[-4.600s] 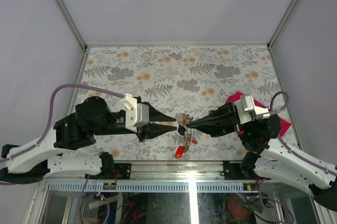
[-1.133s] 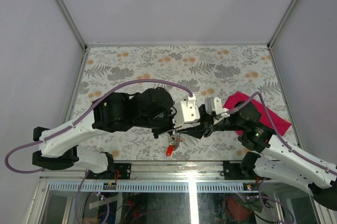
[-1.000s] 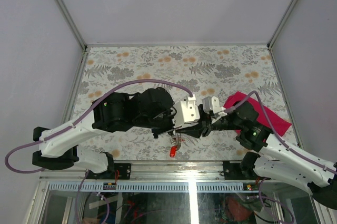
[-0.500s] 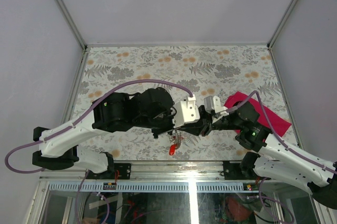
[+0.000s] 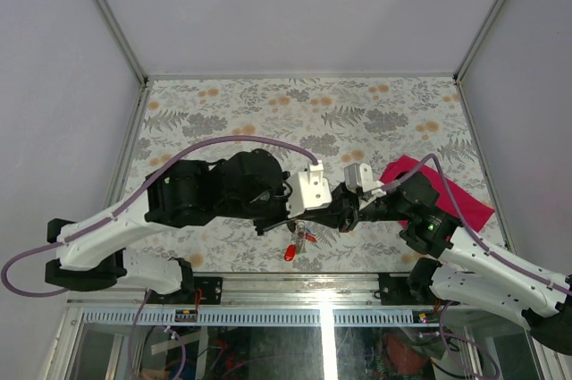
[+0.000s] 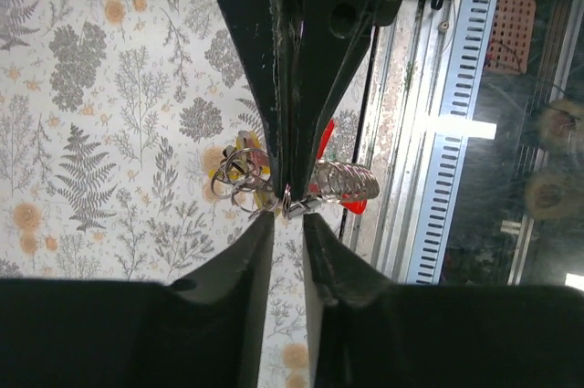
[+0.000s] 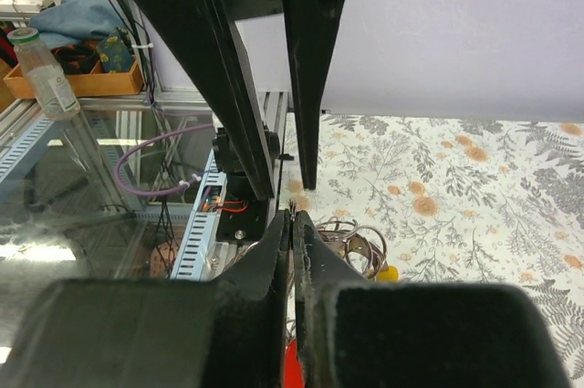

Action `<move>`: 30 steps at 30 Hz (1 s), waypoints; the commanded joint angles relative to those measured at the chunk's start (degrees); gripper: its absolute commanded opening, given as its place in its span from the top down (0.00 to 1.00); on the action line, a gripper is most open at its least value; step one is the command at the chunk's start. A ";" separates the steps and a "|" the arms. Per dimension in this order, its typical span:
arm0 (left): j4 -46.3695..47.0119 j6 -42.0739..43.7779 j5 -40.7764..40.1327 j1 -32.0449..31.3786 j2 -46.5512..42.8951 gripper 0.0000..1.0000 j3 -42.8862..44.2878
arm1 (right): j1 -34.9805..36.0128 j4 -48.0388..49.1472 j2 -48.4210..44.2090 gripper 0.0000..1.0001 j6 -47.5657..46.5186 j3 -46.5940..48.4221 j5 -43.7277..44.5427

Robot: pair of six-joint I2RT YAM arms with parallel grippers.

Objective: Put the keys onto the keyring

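Near the table edge, keys

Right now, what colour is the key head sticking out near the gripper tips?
Red key head; the top external view shows it best.

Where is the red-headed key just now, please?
In the top view the red-headed key is at the near end of the bunch, below where the left gripper and right gripper meet, by the near edge of the table.
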 commanded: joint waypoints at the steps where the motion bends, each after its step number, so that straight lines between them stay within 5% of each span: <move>1: 9.29 0.29 2.36 -0.17 -5.85 0.75 -3.34 | 0.01 1.58 -1.90 1.00 -0.95 4.28 -2.24; 14: 33.32 -3.29 6.50 -0.10 -20.75 0.71 -20.22 | 0.01 10.27 -4.26 1.00 5.22 4.18 -1.82; 22: 48.57 -9.79 -1.89 -0.13 -27.45 0.68 -30.79 | 0.03 18.48 -6.34 1.00 11.20 -0.25 12.88; 30: 58.50 -14.49 -10.10 -0.16 -28.13 0.51 -39.05 | 0.01 19.66 -7.34 1.00 11.61 -2.86 26.49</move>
